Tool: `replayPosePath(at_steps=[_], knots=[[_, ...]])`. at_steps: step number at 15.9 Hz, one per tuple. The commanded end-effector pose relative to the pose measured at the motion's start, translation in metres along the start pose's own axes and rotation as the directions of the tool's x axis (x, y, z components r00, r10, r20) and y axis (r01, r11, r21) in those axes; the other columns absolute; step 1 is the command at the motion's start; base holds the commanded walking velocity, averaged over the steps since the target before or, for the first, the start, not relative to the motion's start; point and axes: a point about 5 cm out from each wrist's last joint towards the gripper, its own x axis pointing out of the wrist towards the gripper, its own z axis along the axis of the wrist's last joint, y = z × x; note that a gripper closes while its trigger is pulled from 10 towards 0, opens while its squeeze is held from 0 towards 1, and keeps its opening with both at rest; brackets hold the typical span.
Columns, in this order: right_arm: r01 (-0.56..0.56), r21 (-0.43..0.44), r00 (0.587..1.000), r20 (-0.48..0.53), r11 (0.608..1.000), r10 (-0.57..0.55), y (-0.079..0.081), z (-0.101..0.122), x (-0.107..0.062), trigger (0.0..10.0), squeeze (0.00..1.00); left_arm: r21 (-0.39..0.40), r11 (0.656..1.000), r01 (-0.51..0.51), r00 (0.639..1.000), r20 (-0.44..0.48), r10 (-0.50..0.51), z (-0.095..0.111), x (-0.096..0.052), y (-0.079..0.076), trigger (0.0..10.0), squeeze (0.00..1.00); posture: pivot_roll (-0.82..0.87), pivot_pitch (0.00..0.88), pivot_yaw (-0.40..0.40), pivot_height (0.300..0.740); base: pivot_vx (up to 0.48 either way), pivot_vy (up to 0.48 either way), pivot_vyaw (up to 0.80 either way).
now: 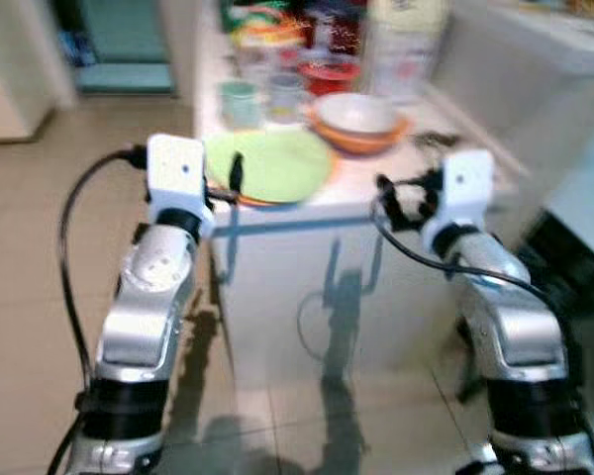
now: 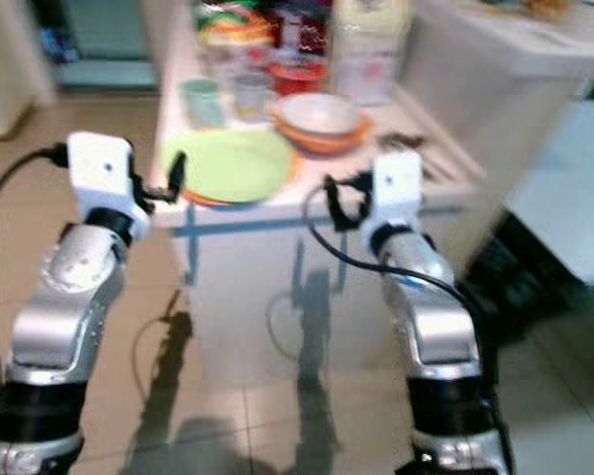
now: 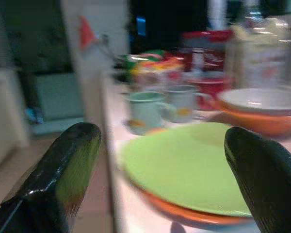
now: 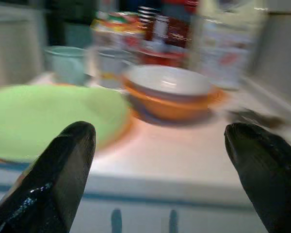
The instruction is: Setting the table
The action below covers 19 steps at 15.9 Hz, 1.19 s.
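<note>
A lime green plate (image 1: 268, 162) lies on an orange plate at the near left corner of the white table (image 1: 356, 193). Behind it to the right a white bowl (image 1: 355, 113) sits inside an orange bowl (image 1: 361, 139). Two pale mugs (image 3: 148, 109) stand behind the plates. My left gripper (image 3: 165, 145) is open just in front of the green plate's near edge, its fingers (image 3: 68, 170) straddling it in the wrist view. My right gripper (image 4: 160, 141) is open at the table's front edge, level with the bowls (image 4: 169, 94), nothing between its fingers.
Red containers (image 1: 329, 69), colourful packages and a tall white bag (image 1: 404, 45) crowd the back of the table. Small dark items (image 1: 434, 139) lie near its right edge. A white counter (image 1: 535, 59) stands to the right. Tiled floor (image 1: 40, 247) spreads on the left.
</note>
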Motion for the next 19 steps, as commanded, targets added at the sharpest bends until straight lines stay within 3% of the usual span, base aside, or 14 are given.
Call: replayPosePath(at_steps=[1,4,9,14,19], knots=[[-0.033,0.005,0.999,-0.005,0.999,0.033,0.002,0.000,0.001,10.0,0.00,0.002,1.000,-0.017,1.000,0.011,0.017,0.004,0.001,0.001,10.0,0.00,0.09,0.000,-0.081,0.740,0.431,0.000,0.00],[-0.091,0.031,0.996,-0.024,0.995,0.091,0.011,-0.005,-0.005,10.0,0.00,0.012,1.000,-0.012,1.000,-0.003,0.012,0.001,-0.001,0.003,10.0,0.00,0.08,0.000,-0.060,0.740,0.429,0.000,0.00],[-0.082,0.077,0.995,-0.049,0.994,0.086,0.019,-0.013,-0.011,10.0,0.00,0.027,0.999,0.017,1.000,-0.011,-0.017,0.005,0.003,0.012,10.0,0.00,0.09,0.000,-0.027,0.740,0.310,0.000,0.00],[0.003,0.087,0.997,-0.082,0.996,0.004,0.010,-0.020,-0.012,10.0,0.00,0.006,0.993,0.114,0.992,-0.061,-0.113,-0.007,0.002,-0.002,10.0,0.00,0.07,0.000,0.001,0.740,0.000,0.000,0.00],[0.069,0.106,0.992,-0.116,0.992,-0.056,-0.002,-0.023,-0.020,10.0,0.00,0.004,0.983,0.183,0.980,-0.085,-0.182,-0.012,0.013,-0.011,10.0,0.00,0.04,0.000,0.015,0.740,0.000,0.000,0.00]])
